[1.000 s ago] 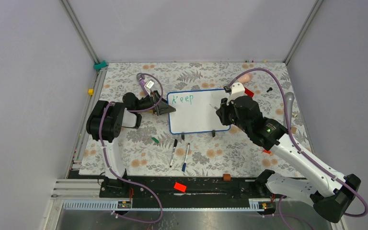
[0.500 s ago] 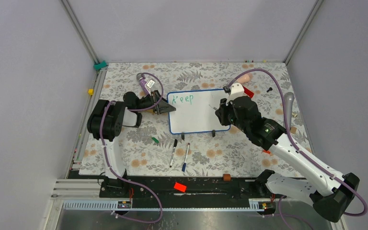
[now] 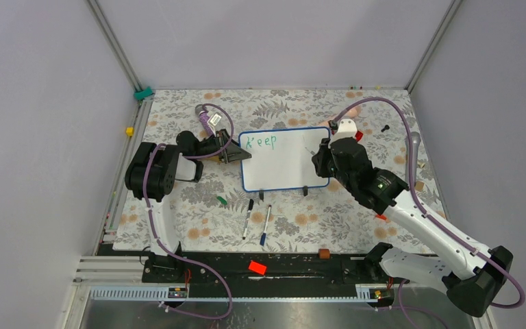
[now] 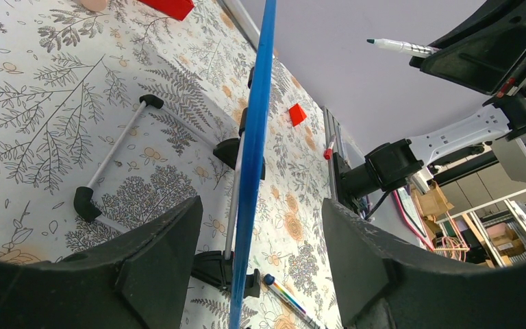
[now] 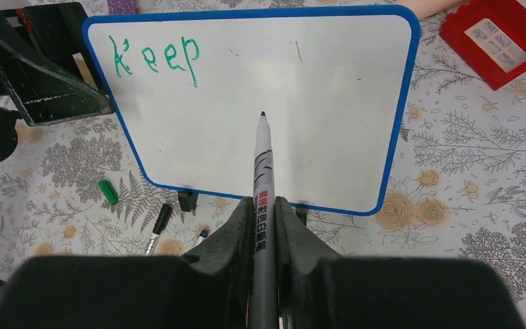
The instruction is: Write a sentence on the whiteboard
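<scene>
Floral tabletop (image 3: 198, 205): one whiteboard (image 3: 284, 161) (two feet (image 3: 305, 191))

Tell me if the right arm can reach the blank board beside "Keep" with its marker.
Probably yes: the marker in the right gripper points at the whiteboard, with nothing between its tip and the bare white area.

whiteboard (image 5: 315, 103) face free right of writing (image 5: 156, 58), two pens (image 3: 266, 224) cluttering near side

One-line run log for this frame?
left hand open astride whiteboard rim | right hand shut on marker | tip off board | sentence reads only "Keep"
</scene>
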You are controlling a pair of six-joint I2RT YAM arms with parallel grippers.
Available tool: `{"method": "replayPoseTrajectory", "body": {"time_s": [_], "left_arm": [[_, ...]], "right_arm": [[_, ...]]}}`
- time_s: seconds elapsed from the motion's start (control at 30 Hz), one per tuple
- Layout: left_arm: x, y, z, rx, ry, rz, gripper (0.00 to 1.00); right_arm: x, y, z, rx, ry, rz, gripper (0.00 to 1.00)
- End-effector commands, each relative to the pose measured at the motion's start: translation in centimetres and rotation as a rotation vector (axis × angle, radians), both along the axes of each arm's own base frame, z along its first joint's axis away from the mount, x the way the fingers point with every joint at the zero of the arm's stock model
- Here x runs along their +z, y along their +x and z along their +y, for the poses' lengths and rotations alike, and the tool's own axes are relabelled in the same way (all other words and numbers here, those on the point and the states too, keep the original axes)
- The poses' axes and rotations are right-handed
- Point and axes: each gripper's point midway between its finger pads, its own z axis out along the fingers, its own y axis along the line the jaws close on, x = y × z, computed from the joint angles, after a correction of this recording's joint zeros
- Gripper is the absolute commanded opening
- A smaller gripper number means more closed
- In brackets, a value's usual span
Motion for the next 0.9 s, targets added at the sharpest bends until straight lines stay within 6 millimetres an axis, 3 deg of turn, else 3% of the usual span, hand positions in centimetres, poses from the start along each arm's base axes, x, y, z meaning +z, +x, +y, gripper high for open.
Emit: {"method": "replayPoseTrajectory", "body": {"time_s": [0.0, 0.17, 0.37, 0.57, 0.7, 0.87], "left_arm": [[1.1, 0.2, -0.1, -0.025, -0.006, -0.092, 0.65], [1.1, 0.1, -0.1, -0.026, -0.005, -0.089, 0.63], [1.0, 0.2, -0.1, -0.029, -0.006, -0.082, 0.37], [0.9, 0.4, -0.2, -0.025, -0.008, -0.071, 0.34], [0.9, 0.3, -0.2, -0.025, -0.008, -0.07, 0.26], [0.6, 0.6, -0.2, -0.032, -0.008, -0.057, 0.25]], "right_arm": [[0.8, 0.2, 0.7, 0.026, 0.0, 0.013, 0.0], [0.9, 0.1, 2.4, 0.129, -0.045, 0.064, 0.0], [1.4, 0.5, 3.8, 0.171, -0.033, 0.077, 0.0], [1.8, 0.9, 4.1, 0.174, -0.03, 0.061, 0.0], [1.9, 1.1, 4.2, 0.182, -0.04, 0.053, 0.0], [2.3, 1.2, 4.1, 0.184, -0.05, 0.036, 0.0]]}}
